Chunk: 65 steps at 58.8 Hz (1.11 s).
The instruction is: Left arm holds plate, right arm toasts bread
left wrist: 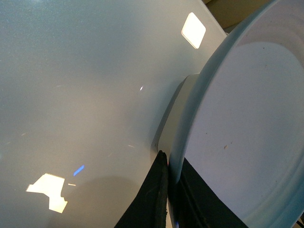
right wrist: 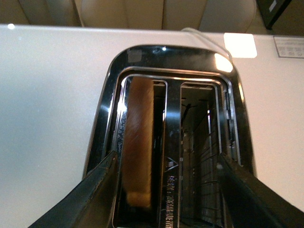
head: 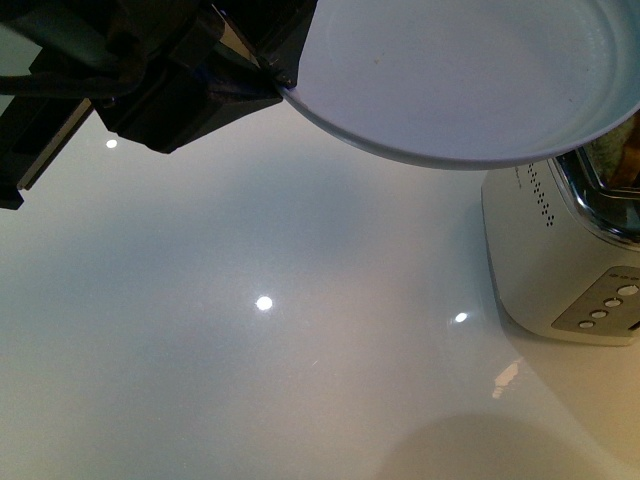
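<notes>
While left tool clamps plate (aloft), right tool agape over toaster.

In the front view the plate is cut by the top and right edges, and it hides most of the top of the toaster. The left gripper is also cut by the top edge. In the right wrist view the lower part of the bread is hidden inside the toaster.

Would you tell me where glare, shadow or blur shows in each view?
Front view: lamp spots glint on the table, soft shadow below the plate. Left wrist view: bright patches on the table. Right wrist view: glare on the toaster rim, dark slots.
</notes>
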Each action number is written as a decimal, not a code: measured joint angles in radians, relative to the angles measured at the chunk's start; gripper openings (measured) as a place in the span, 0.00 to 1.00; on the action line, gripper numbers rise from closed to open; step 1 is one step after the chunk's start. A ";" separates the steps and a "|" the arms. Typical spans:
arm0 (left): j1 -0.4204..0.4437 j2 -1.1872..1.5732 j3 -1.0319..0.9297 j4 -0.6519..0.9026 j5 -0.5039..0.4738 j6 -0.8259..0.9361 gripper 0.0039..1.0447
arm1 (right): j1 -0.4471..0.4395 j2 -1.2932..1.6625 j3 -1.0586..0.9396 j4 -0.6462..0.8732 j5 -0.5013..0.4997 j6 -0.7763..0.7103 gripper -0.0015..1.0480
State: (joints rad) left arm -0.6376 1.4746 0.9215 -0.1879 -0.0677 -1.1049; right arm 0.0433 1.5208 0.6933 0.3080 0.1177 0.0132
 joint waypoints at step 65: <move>0.000 0.000 0.000 0.000 0.000 0.000 0.03 | -0.053 -0.889 -0.605 0.225 -0.128 -0.023 0.02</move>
State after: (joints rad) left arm -0.6376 1.4746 0.9215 -0.1879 -0.0673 -1.1053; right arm -0.0097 0.6319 0.0887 0.5335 -0.0105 -0.0097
